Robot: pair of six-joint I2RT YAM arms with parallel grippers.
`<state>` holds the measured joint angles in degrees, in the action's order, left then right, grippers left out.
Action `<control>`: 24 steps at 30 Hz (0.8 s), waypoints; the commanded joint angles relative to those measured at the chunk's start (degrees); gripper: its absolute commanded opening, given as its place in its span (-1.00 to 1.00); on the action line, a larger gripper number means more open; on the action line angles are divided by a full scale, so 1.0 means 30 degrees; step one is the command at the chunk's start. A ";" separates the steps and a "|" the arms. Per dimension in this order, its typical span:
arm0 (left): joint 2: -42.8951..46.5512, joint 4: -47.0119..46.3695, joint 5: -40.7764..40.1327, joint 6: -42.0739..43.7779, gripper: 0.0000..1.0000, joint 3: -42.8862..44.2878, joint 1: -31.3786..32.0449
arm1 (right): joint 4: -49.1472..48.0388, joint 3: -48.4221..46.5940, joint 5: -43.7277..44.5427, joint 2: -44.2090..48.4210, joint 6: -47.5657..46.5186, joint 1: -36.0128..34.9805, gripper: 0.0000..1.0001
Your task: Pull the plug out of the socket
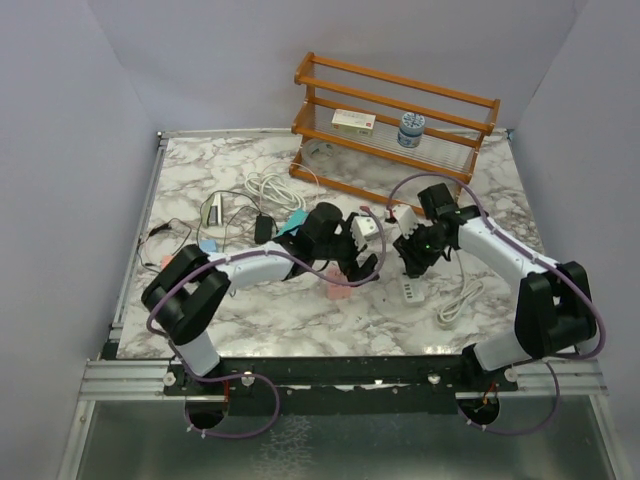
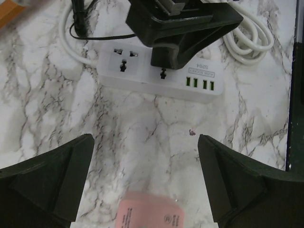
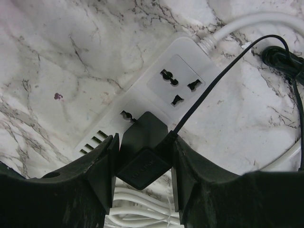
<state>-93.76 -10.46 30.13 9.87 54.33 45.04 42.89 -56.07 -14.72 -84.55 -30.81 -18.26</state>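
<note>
A white power strip (image 3: 176, 84) lies on the marble table; it is the socket. A black plug (image 3: 143, 135) with a thin black cord (image 3: 213, 80) sits in the outlet nearest the strip's USB ports. My right gripper (image 3: 143, 148) is shut on the plug's sides from above. In the left wrist view the same strip (image 2: 142, 73) lies ahead, with the plug (image 2: 172, 53) under the right gripper. My left gripper (image 2: 145, 142) hangs wide open over bare table short of the strip, holding nothing. From above, the strip (image 1: 411, 290) is just below the right gripper (image 1: 412, 262).
A pink block (image 2: 151, 214) lies under the left gripper, near the table's front. The strip's white cable (image 1: 462, 298) coils to its right. A wooden rack (image 1: 395, 125) stands at the back. More cables (image 1: 275, 187) and a black adapter (image 1: 263, 228) lie at the left.
</note>
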 commanded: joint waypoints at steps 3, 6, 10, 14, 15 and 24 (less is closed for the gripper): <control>-0.2478 -0.4960 -0.0839 -0.4029 0.97 0.0522 0.1343 | -0.1132 -0.0301 -0.1582 -0.1228 0.1670 0.1151 -0.99; -0.3540 -0.6188 -0.1197 -0.4704 0.94 0.0692 0.1876 | -0.1227 -0.0372 -0.2779 -0.1353 0.1801 0.1851 -0.99; -0.4868 -0.6504 -0.1311 -0.5098 0.86 0.1636 0.2442 | -0.1245 -0.0291 -0.3242 -0.1334 0.1851 0.2102 -0.99; -0.5952 -0.7452 -0.0831 -0.4480 0.82 0.1815 0.2681 | -0.1084 -0.0202 -0.3497 -0.1526 0.1834 0.2132 -0.99; -0.6178 -0.7692 -0.0722 -0.4325 0.81 0.1781 0.2720 | -0.1037 -0.0227 -0.3501 -0.1596 0.1821 0.2132 -0.99; -0.8386 -0.8612 -0.2849 -0.3846 0.91 0.1997 0.3063 | -0.0532 -0.0515 -0.4142 -0.2061 0.1916 0.2184 -0.99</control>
<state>-115.77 -34.33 25.96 -3.11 58.87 53.56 40.40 -57.65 -23.94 -87.90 -25.56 -11.88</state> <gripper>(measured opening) 0.948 0.479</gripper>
